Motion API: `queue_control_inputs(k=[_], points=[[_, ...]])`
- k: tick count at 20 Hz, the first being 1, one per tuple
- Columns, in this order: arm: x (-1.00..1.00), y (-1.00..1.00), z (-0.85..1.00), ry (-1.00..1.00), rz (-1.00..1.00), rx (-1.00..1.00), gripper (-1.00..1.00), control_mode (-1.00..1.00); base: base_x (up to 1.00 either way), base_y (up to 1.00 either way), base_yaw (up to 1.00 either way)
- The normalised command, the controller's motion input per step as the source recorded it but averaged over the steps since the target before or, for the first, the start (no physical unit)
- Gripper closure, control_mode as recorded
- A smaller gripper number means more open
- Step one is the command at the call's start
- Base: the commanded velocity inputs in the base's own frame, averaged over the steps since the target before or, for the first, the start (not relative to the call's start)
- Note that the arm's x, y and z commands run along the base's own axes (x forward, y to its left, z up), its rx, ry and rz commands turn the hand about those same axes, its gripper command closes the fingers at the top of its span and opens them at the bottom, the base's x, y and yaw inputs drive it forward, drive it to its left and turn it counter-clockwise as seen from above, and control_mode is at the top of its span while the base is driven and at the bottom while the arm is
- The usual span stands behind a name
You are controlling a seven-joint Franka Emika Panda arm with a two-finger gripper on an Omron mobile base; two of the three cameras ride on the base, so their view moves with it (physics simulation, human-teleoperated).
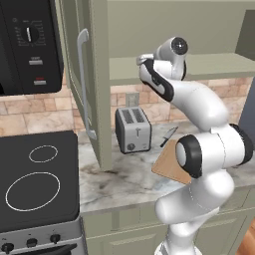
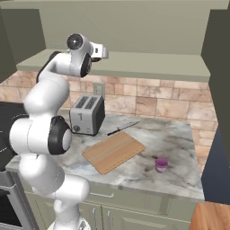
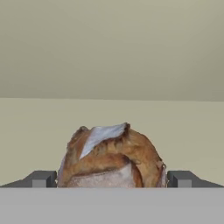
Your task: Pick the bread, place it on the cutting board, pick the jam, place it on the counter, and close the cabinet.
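Two dark fingertips [image 3: 41,178] are standing wide apart at the bottom of the hand view, one on each side of the bread [image 3: 111,156], so the gripper [image 3: 111,179] is spread to its widest and holding nothing yet. The roll is sitting on the pale shelf [image 3: 39,140] inside the open cabinet [image 1: 94,74], right between the jaws, and the step in hand looks like the grasp on it.

To do that well, the gripper is best kept centred on the widest part of the roll and pushed a little deeper before closing, since the crust is lumpy and rounded and could squirt forward out of a shallow pinch. A slow, even squeeze should suit it, followed by a small lift and a straight pull back out of the shelf opening before lowering toward the cutting board [image 2: 114,151] on the surface [image 2: 173,134].

In both base views the arm is reaching up to the shelf, and the gripper [image 2: 102,52] is small there, so its jaws and the roll are hard to make out. The roll's lower part is cut off at the bottom of the hand view, so whether the fingertips are touching it cannot be told. The jam [image 2: 161,164] is standing on the surface near the board's right end.
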Motion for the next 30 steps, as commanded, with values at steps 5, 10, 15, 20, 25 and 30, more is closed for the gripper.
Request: queue_control_inputs(k=[5,10,15,20,25,30], points=[[0.19,0.04,-0.05,0.0,0.0,0.0,-1.0,-1.0,0.0,0.0,0.0],[0.14,0.14,-0.14,0.0,0.0,0.0,1.0,-1.0,0.0,0.0,0.0],[0.0,0.0,-0.01,0.0,0.0,0.0,1.0,-1.0,0.0,0.0,0.0],[-0.06,0.0,0.05,0.0,0.0,0.0,1.0,-1.0,0.0,0.0,0.0],[-0.18,0.0,0.19,0.0,0.0,0.0,1.0,-1.0,0.0,0.0,0.0],[-0.33,0.0,0.19,0.0,0.0,0.0,1.0,-1.0,0.0,0.0,0.0]])
